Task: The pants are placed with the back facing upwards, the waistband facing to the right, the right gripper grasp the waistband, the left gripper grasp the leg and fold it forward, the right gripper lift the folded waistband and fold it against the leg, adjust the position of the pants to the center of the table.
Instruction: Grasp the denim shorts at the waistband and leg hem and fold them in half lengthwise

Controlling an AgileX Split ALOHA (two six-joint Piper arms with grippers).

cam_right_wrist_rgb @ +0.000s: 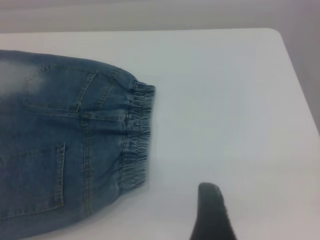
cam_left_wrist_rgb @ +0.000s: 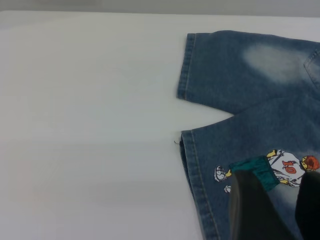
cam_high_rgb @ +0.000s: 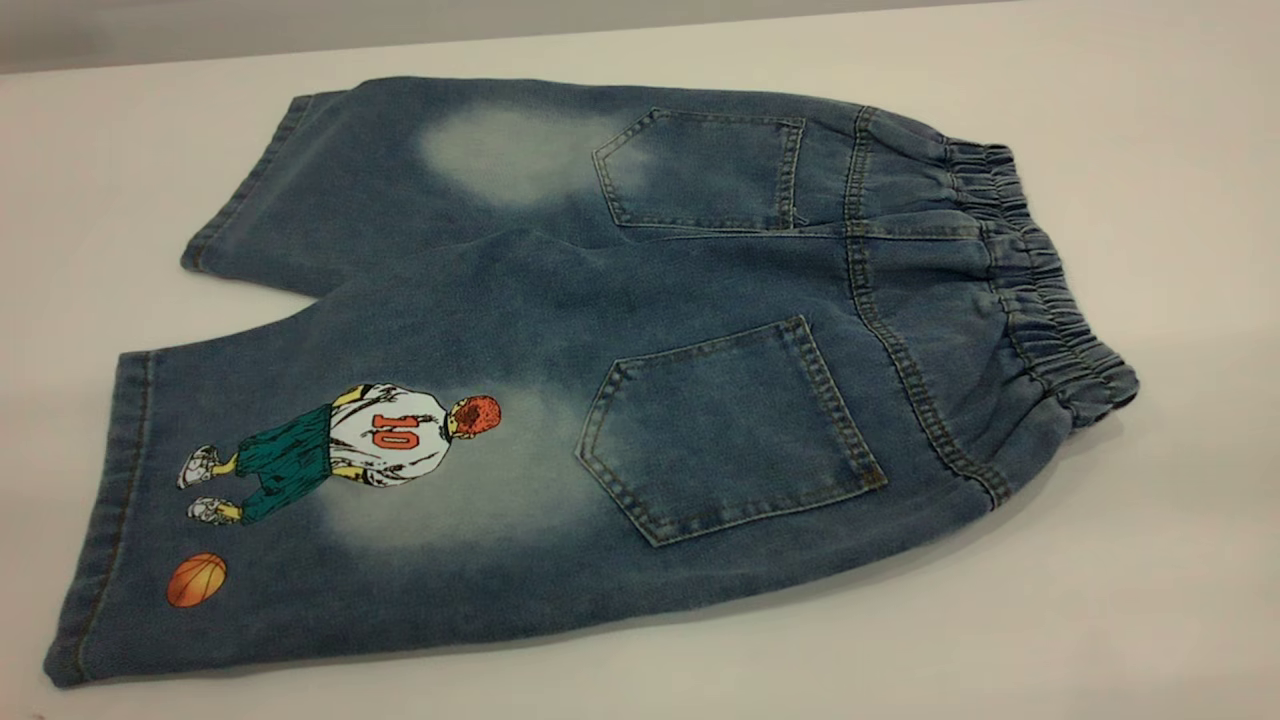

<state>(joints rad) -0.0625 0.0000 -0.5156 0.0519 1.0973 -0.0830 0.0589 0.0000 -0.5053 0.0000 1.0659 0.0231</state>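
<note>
Pants [cam_high_rgb: 640, 330] lay flat, back up, on table [cam_high_rgb: 1150, 560]; waistband [cam_high_rgb: 1040, 290] at 3 o'clock. Left gripper [cam_left_wrist_rgb: 272, 210] hovered over printed leg [cam_high_rgb: 300, 480], right gripper [cam_right_wrist_rgb: 212, 215] beside waistband; left jaws part open, right jaw state unclear.

- A wide, smooth white table [cam_high_rgb: 1150, 600] is seen filling nearly the whole exterior view.
- A grey wall [cam_high_rgb: 300, 25] is seen behind the table's far edge.
- A rounded table corner is shown in the right wrist view, with grey floor [cam_right_wrist_rgb: 307, 60] beyond it.
- Soft, even light is cast, with faint shadows.
</note>
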